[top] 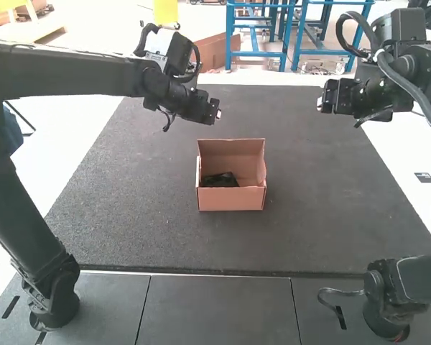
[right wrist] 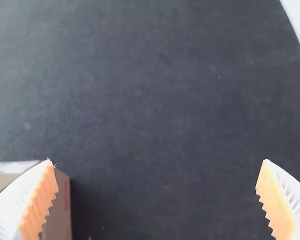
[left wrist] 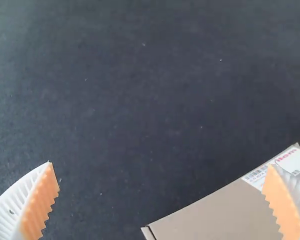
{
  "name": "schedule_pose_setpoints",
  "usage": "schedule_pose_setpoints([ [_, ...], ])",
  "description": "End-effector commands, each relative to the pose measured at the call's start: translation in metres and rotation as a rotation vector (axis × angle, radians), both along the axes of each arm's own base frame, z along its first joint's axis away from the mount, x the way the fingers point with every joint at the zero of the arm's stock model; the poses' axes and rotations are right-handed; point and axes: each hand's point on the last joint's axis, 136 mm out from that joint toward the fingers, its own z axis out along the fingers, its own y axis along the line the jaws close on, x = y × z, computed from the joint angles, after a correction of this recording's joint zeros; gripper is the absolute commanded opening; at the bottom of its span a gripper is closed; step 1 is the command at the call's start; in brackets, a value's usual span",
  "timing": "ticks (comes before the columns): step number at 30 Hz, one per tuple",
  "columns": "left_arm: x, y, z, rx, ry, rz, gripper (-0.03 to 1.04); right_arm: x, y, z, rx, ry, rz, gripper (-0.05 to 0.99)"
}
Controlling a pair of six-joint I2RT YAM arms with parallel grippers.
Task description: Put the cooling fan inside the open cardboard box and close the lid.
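Observation:
A small cardboard box (top: pixel 231 185) stands open in the middle of the black mat, its lid (top: pixel 231 153) upright at the back. Inside lies the black cooling fan (top: pixel 219 180), partly hidden by the walls. My left gripper (top: pixel 214 113) hangs above and behind the box, a little to its left, open and empty; in the left wrist view its orange pads (left wrist: pixel 38 206) are wide apart and the box lid (left wrist: pixel 230 215) shows below. My right gripper (top: pixel 323 98) hovers high at the back right, open and empty. Part of the box (right wrist: pixel 60 205) shows past its pads (right wrist: pixel 36 205).
The black mat (top: pixel 129 194) covers most of the table, with white table surface on both sides. A small dark tag (top: pixel 424 177) lies on the white surface at the right. Free mat lies all round the box.

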Motion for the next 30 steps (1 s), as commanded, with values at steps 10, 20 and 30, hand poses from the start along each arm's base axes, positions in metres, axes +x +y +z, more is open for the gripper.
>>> schedule_pose_setpoints([
  [10, -0.033, -0.010, -0.036, 0.049, 0.143, -0.083, 0.96, -0.001, -0.013, 0.017, 0.046, -0.034, -0.030, 0.91],
  [20, -0.069, -0.017, -0.075, 0.086, 0.263, -0.148, 0.96, -0.013, -0.008, -0.001, 0.052, 0.043, -0.006, 0.91],
  [30, -0.095, -0.015, -0.118, 0.138, 0.312, -0.179, 0.96, -0.017, -0.006, -0.004, 0.050, 0.066, 0.004, 0.91],
])
